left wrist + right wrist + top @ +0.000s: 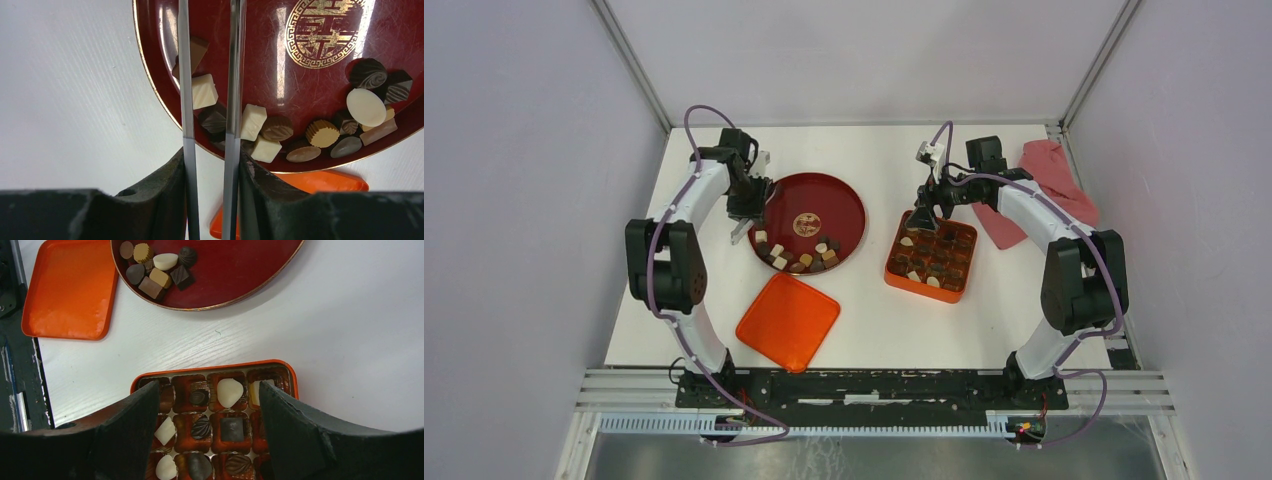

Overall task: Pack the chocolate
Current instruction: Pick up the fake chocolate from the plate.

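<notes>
Several loose chocolates (799, 258) lie at the near rim of the round dark red plate (824, 195). In the left wrist view (320, 132) they are dark, tan and cream pieces. My left gripper (746, 215) hangs over the plate's left edge. Its black fingers (165, 185) press on two thin metal tweezer blades (184, 100) that reach over the plate (280, 75). A dark piece (214, 120) shows between the blades, whose tips are out of view. My right gripper (924, 212) is open and empty over the orange grid box (892, 270). Many of the box's (210, 365) compartments hold chocolates (230, 392).
A flat orange lid (788, 320) lies on the white table in front of the plate. A pink cloth (1049, 175) lies at the back right behind the right arm. Grey walls close in the table on three sides.
</notes>
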You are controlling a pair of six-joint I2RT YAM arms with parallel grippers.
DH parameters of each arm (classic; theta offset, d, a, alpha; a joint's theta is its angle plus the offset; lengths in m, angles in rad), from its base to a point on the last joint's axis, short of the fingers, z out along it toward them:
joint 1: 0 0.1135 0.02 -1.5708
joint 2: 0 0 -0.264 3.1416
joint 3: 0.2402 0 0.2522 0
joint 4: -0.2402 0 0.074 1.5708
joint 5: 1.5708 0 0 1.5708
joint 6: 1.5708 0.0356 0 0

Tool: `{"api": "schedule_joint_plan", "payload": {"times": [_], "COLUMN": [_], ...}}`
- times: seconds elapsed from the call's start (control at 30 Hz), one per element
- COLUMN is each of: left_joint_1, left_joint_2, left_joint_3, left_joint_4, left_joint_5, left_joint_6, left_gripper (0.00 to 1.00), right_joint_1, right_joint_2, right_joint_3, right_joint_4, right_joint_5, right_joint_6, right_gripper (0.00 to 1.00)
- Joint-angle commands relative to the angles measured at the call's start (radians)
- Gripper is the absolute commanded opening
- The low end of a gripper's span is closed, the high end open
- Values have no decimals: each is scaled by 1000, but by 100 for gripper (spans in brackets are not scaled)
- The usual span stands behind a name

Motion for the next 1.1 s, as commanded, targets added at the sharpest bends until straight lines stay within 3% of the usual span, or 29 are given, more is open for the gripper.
{"api": "schedule_joint_plan", "payload": {"times": [0.0,1.07], "left_joint_1": [5,5], "left_joint_2": [8,31], "left_joint_3": [43,66], "left_joint_4": [28,43], "left_joint_5": [10,30], "left_joint_6": [30,22], "left_gripper": [41,44], "right_joint_1": [-1,-1], "right_joint_2": [0,-15], "right_joint_3": [21,9], "right_joint_4": [8,6], "right_joint_5": [0,2], "right_joint_6": [-3,-8], "right_gripper": [78,78]}}
